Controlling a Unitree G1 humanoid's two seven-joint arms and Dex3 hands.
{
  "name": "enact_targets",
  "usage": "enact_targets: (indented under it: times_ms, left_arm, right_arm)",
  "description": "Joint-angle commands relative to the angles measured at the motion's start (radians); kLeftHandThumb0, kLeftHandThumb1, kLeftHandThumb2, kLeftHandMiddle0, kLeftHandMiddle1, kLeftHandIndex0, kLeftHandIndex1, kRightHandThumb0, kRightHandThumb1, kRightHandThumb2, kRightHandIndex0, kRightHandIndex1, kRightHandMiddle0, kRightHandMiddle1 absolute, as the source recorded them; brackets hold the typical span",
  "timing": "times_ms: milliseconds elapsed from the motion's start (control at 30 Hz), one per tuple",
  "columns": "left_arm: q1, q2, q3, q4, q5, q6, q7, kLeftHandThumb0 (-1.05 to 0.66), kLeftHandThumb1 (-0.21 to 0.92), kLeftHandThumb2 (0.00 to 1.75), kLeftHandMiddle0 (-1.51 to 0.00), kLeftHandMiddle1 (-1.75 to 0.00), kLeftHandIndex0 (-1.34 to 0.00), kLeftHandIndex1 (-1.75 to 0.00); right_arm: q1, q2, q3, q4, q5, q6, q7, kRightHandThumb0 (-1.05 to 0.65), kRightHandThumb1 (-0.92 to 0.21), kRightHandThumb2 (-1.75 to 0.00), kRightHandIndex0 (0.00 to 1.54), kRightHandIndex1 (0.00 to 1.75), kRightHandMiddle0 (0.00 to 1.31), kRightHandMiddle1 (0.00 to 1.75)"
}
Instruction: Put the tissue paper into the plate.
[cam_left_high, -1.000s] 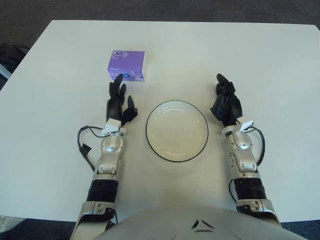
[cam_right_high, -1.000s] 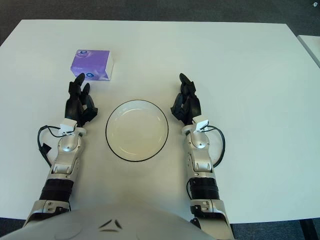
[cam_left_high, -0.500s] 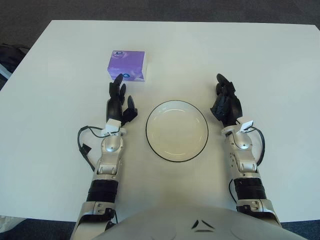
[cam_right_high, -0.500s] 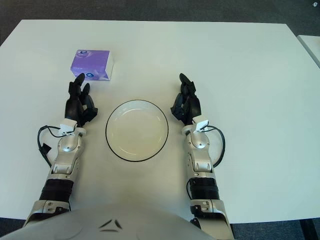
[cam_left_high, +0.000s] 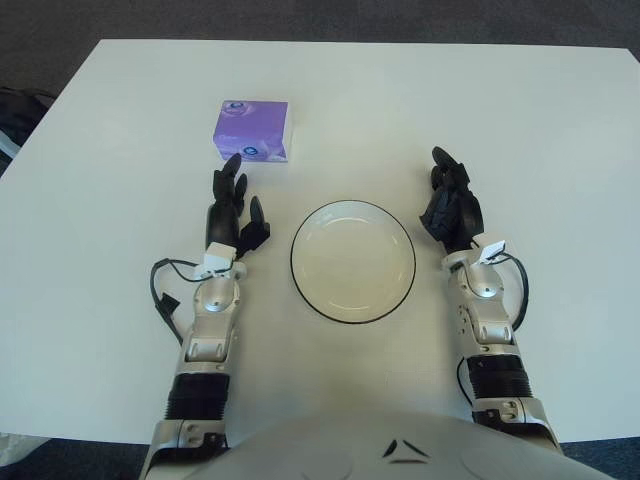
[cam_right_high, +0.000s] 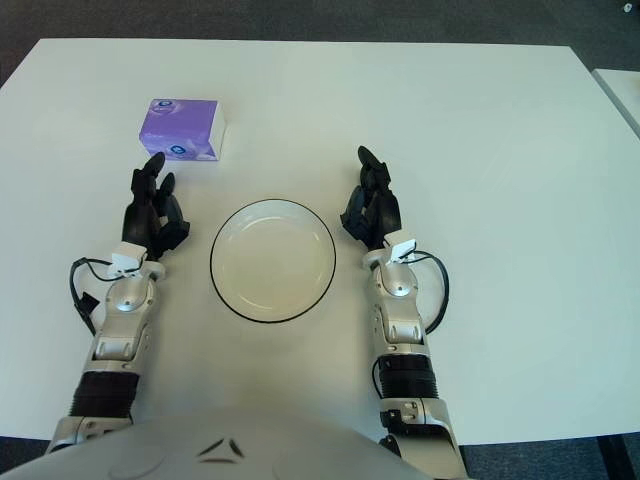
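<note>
Two hands sit over the white table (cam_left_high: 560, 120), and neither holds anything. The tissue pack (cam_left_high: 252, 130) is small and purple, and it lies flat toward the far left part of the table, away from every edge. The plate (cam_left_high: 353, 261) is white with a dark rim, sits near the middle toward the near edge, and has nothing in it.

The left hand (cam_left_high: 232, 210) is just on the near side of the pack, with its fingers (cam_left_high: 228, 178) loosely stretched toward it but not touching. The right hand (cam_left_high: 452, 207) shows beside the plate on its right side, fingers loosely curled, holding nothing.

Lots could go wrong from here, I think. The pack looks light and the table looks smooth, so a push from the fingertips may slide it toward the far edge instead of letting the hand grab it. The pack also looks soft, so a weak pinch may let it slip out on the way over. The plate is close to the left arm, so a low swing may bump its rim and shove it. A drop from too high may make the pack bounce off the plate.
</note>
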Motion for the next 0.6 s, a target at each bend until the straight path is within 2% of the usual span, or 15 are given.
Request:
enact_targets:
  times_ms: [0,100,267,533,567]
  left_arm:
    - [0.031,0.025,0.033,-0.099,0.001,0.042,-0.011,-0.68,0.92,0.9,-0.35,-0.01,0.0,-0.56]
    - [0.026,0.057,0.048,-0.147,0.011,0.024,-0.025,-0.67,0.92,0.89,-0.34,0.0,0.0,-0.54]
    - [-0.002,0.12,0.078,-0.154,0.021,-0.031,-0.049,-0.67,0.92,0.88,-0.31,0.0,0.0,-0.51]
    - [-0.034,0.221,0.104,-0.127,0.094,-0.181,-0.052,-0.69,0.92,0.87,-0.29,0.0,0.0,-0.42]
    - [-0.059,0.242,0.109,-0.122,0.125,-0.192,-0.039,-0.69,0.92,0.87,-0.28,0.0,0.0,-0.41]
  right_arm:
    - [0.057,0.0,-0.004,0.087,0.004,0.051,-0.001,-0.72,-0.92,-0.99,0.23,0.0,0.0,0.38]
    - [0.049,-0.001,-0.005,0.107,0.005,0.043,0.002,-0.72,-0.92,-0.99,0.23,0.0,0.0,0.38]
    - [0.037,-0.001,-0.005,0.131,0.008,0.032,0.005,-0.72,-0.92,-0.98,0.23,0.0,0.0,0.38]
    - [0.017,0.0,-0.004,0.17,0.005,0.015,0.003,-0.72,-0.92,-0.98,0.23,0.0,0.0,0.38]
    - [0.014,0.001,-0.003,0.176,0.003,0.013,0.002,-0.72,-0.92,-0.98,0.23,0.0,0.0,0.39]
